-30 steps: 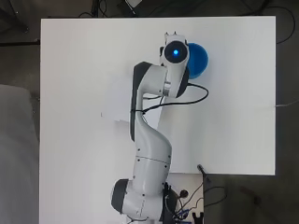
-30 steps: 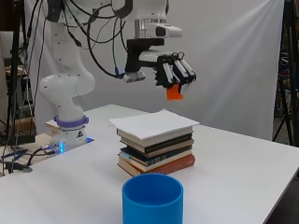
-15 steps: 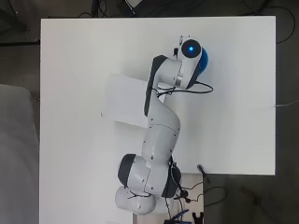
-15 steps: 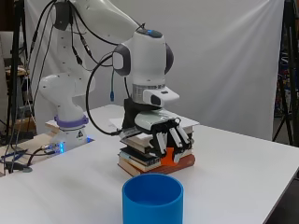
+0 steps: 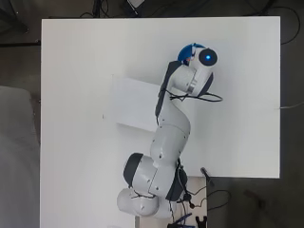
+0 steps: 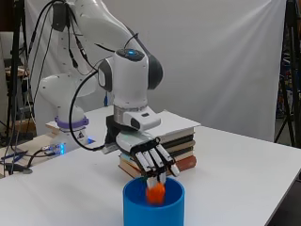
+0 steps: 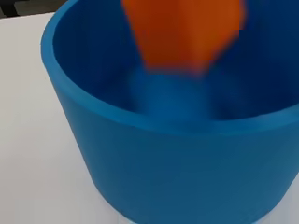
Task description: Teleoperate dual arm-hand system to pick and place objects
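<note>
Overhead, my own arm [image 5: 175, 109] hides nearly everything: only an arc of the blue cup [image 5: 186, 50] peeks out, my hand unseen. From the side, my hand [image 6: 153, 160] points down, fingers [image 6: 162, 162] open above the orange object [image 6: 155, 192], which sits at the blue cup's [image 6: 153, 207] mouth, near a stack of books [image 6: 181, 141]. At the wrist, the orange object [image 7: 184, 32] is blurred, cut off, over the cup's [image 7: 177, 163] hollow.

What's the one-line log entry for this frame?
hand: over blue cup | orange object: inside cup mouth | grip: open | books: behind
</note>
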